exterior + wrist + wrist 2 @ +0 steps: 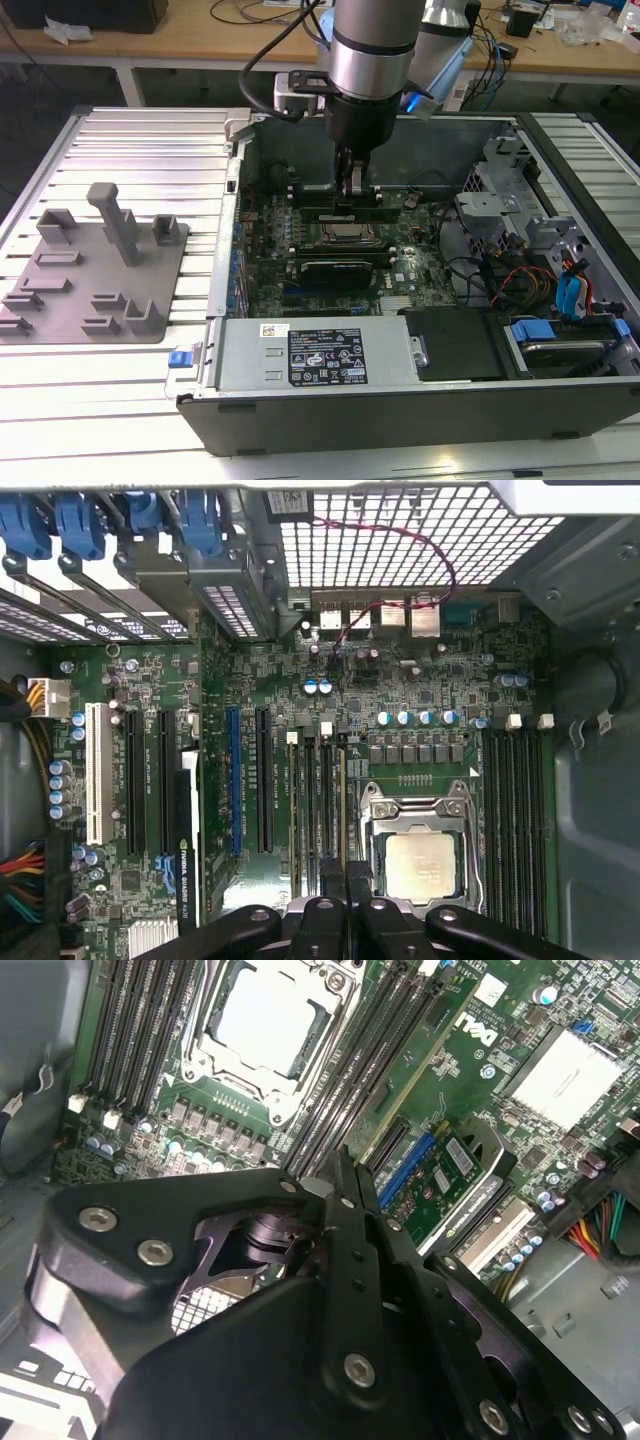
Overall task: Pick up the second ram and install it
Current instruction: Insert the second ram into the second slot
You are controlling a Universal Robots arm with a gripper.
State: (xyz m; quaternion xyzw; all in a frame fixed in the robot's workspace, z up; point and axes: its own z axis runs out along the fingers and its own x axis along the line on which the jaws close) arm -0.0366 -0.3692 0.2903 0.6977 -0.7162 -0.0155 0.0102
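Note:
My gripper [352, 196] reaches down into the open computer case [230, 300], and its two fingers are shut together. In both wrist views the fingertips [343, 1160] [347, 880] sit over the bank of memory slots beside the silver CPU [425, 865] [262, 1020]. A thin ram stick [340, 800] is held on edge above the board, running out from between the fingertips. In the exterior view it appears as a long dark bar [325, 213] just below the gripper.
A black expansion card [340, 270] lies in front of the CPU [345, 235]. The power supply [315, 355] fills the case's front, with a drive cage [500, 190] and cables at the exterior view's right. A grey parts fixture [95, 270] rests on the slatted table at the left.

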